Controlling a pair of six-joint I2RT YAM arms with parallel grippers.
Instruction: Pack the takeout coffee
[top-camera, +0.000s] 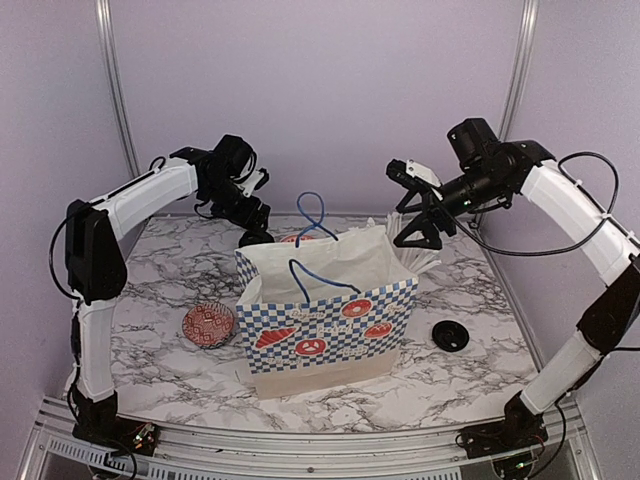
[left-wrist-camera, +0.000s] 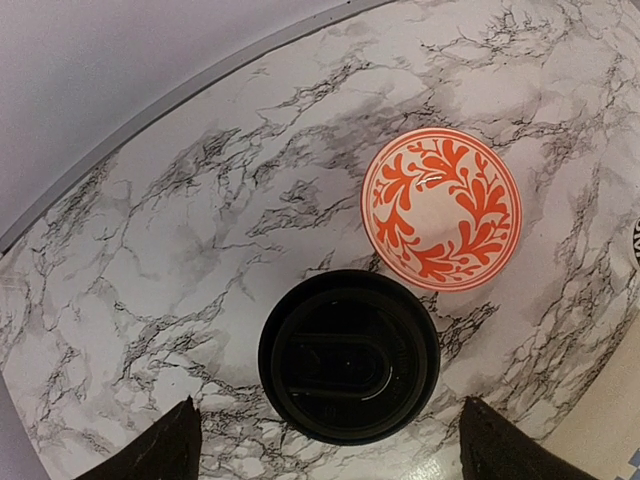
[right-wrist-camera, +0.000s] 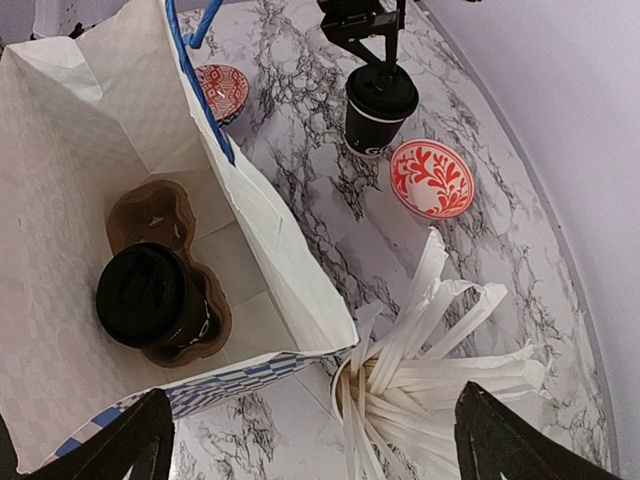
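While the left gripper (left-wrist-camera: 328, 412) hangs directly above the lidded black paper cup on the table (left-wrist-camera: 348, 355), I record its fingers (left-wrist-camera: 165, 445) spread wide, one on each side of the round black plastic lid and clear of it. The tool is open and holds nothing. I judge this placement to be the set-up for a top-down grasp.

That cup stands upright on the marble-patterned table (top-camera: 170, 270), behind the white paper bag with the blue checked band (top-camera: 330, 325) and just beside a round red-and-white patterned dish (left-wrist-camera: 441, 208).

Inside the bag, the right wrist view shows a brown pulp two-hole carrier tray (right-wrist-camera: 150, 215) lying flat on the floor. The lidded black paper cup in the bag (right-wrist-camera: 150, 295) is seated in one hole and the other hole is vacant. I take the vacant hole to be where the outside cup belongs, so the task appears about half done.

The right gripper (top-camera: 420, 230) hovers beside the bag mouth, above the light brown cup of long white sticks (right-wrist-camera: 430, 370). Its fingers are wide apart and empty, probably parked to keep the bag opening unobstructed.

One risk is that the blue cord handles (top-camera: 318, 215) stand across the opening.
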